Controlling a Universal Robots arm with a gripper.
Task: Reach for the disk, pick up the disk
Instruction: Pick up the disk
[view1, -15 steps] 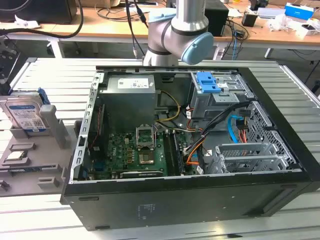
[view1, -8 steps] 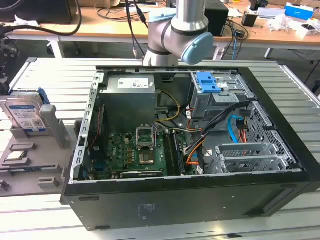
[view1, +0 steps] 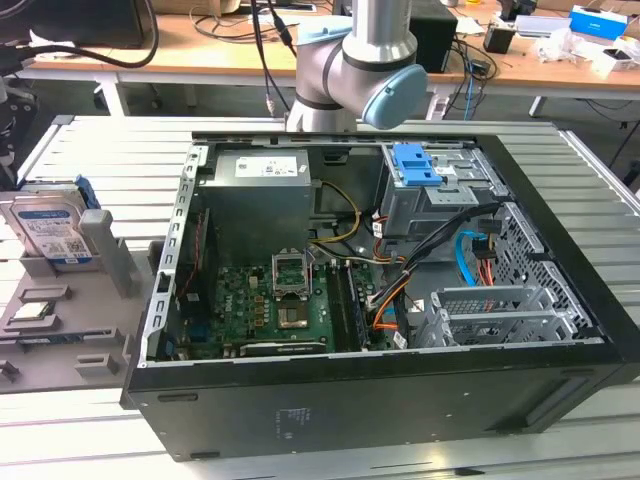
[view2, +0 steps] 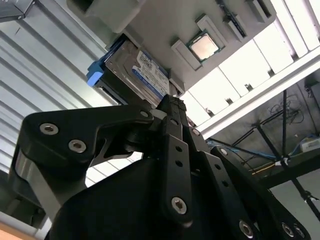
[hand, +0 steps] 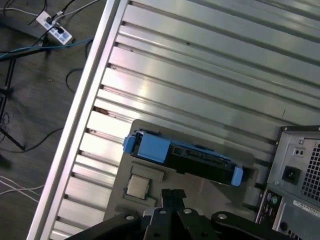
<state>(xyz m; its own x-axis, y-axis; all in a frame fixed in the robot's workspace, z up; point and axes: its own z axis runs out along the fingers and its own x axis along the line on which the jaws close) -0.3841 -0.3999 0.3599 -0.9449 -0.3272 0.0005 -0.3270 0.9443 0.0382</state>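
Now, tool (hand: 172, 193) (view2: 172, 103): black fingers pressed together at the tips, pinching nothing. In both wrist views it hovers by the grey fixture, near the disk but clear of it.
Disk (view1: 50, 232) (view2: 142, 75) (hand: 195, 159): stands on edge in a slot of the grey fixture at the far left of the exterior view. Its white-and-blue label faces outward, and the bright blue frame runs along its edges.
Grey fixture (view1: 112, 262) (view2: 165, 25) (hand: 210, 184): sits on the table at the exterior view's left, just beside the computer case.
Processor chip (view1: 35, 312) (view2: 204, 46) (hand: 137, 186): small, square and silver. It lies flat in a recess of the fixture, near the disk and lower left in the exterior frame.
Computer case (view1: 400, 400): black tower on its side with the panel off, in the middle of the exterior frame. The green motherboard (view1: 270, 305) lies inside, and a blue latch (view1: 415, 165) sits upper right of the opening.
Arm (view1: 370, 70): grey with a pale-blue cap, top centre of the exterior frame, behind the case.
Table (view1: 100, 140): ribbed aluminium slats.
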